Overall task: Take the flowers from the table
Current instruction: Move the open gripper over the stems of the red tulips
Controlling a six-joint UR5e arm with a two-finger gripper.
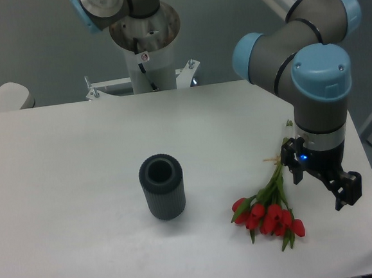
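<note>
My claw (pixel 321 183) is spread wide, nothing between the fingers (pixel 346 191), and it hangs just to the right of the flowers' stems without clearly touching them. No readable writing anywhere; there's only a tiny red-and-white sticker (pixel 145 56) on my arm's base, too small to make out. The flowers (pixel 269 213) are a small bunch of red tulips, closed buds, thin green stems, lying flat on the white table (pixel 67 187), well right of the dark ribbed vase (pixel 162 186).

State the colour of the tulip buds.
Red, on the flowers lying on the table, in the fixed camera view.
</note>
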